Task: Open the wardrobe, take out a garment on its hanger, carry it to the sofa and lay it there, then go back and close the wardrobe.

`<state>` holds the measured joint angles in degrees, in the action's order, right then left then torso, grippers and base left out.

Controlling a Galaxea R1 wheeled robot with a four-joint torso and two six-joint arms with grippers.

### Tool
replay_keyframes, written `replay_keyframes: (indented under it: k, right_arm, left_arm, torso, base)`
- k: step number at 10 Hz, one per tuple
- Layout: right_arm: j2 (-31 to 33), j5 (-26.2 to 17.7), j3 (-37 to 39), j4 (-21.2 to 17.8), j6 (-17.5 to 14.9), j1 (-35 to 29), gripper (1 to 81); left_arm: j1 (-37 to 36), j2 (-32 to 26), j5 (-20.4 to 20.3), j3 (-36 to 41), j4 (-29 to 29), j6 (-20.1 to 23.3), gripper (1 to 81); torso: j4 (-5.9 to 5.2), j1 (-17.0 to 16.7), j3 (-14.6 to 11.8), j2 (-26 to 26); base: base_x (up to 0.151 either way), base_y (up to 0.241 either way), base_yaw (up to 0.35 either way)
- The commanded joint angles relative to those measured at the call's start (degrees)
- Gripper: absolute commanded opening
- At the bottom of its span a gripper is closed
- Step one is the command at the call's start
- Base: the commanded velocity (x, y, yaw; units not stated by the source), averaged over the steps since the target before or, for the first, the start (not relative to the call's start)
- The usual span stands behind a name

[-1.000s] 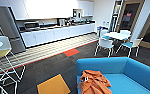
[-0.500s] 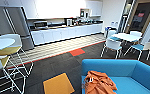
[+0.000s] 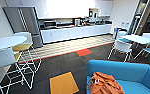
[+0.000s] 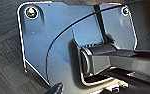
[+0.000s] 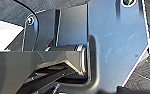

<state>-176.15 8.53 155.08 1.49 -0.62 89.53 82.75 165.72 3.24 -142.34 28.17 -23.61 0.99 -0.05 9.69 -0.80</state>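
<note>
Neither claw's state can be told: in both wrist views the robot's own dark plate and jointed bar stand in front of dark carpet, and no fingers can be made out. Nothing is seen held in either wrist view.

Outward from there, in the head view, the garment (image 3: 104, 83), burnt orange and crumpled, is seen lying on the seat of the sofa (image 3: 131, 72), close to the seat's left end and just inside the open edge at that side. A hanger cannot be picked out among the folds. The sofa stands on dark carpet (image 3: 66, 65), with an orange carpet tile (image 3: 63, 83) just beside its left edge. Well apart, along the far wall, a run of white kitchen cabinets (image 3: 73, 32) and a tall fridge (image 3: 28, 25) are seen; white chairs and a table (image 3: 138, 38) stand to the right.

The laying step is judged done. The step in hand is taken to be the return to the wardrobe. What is called for is that the wardrobe be faced and its doors closed.
</note>
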Motion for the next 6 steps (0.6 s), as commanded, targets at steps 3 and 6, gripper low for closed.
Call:
replay_keyframes:
  k: [3,6]
  right_arm:
    - [0.0,-3.3,-0.2,0.4,-0.1,-1.0,81.1]
    - [0.0,-3.3,-0.2,0.3,0.1,-1.0,81.1]
  left_arm:
    - [-1.9,-0.1,3.2,0.3,-0.2,0.5,81.1]
    - [-1.9,0.0,3.3,0.3,-0.2,0.6,81.1]
  torso:
    - [0.0,0.1,0.0,0.0]
    - [0.0,0.1,0.0,0.0]
  base:
    - [0.0,0.0,0.233]
    - [0.0,0.0,0.243]
